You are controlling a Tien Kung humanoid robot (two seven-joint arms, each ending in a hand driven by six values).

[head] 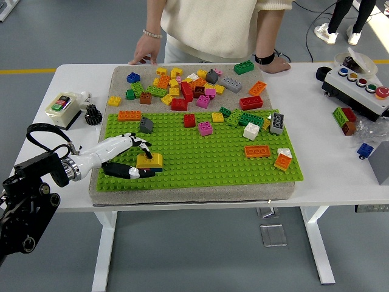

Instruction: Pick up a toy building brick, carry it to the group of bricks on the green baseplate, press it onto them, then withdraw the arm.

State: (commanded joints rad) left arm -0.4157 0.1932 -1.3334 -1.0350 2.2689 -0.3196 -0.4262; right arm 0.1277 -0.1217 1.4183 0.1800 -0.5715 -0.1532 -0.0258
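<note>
Fingers of the white left hand [130, 157] pinch a yellow plastic brick [149, 160] (long axis sideways) on the green studded baseplate [200, 155].

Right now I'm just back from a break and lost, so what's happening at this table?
The left robot hand grips a yellow brick at the near left of the green baseplate. Loose bricks lie beyond it. A person stands at the far side, both hands resting on the table. The right arm is out of view.
</note>
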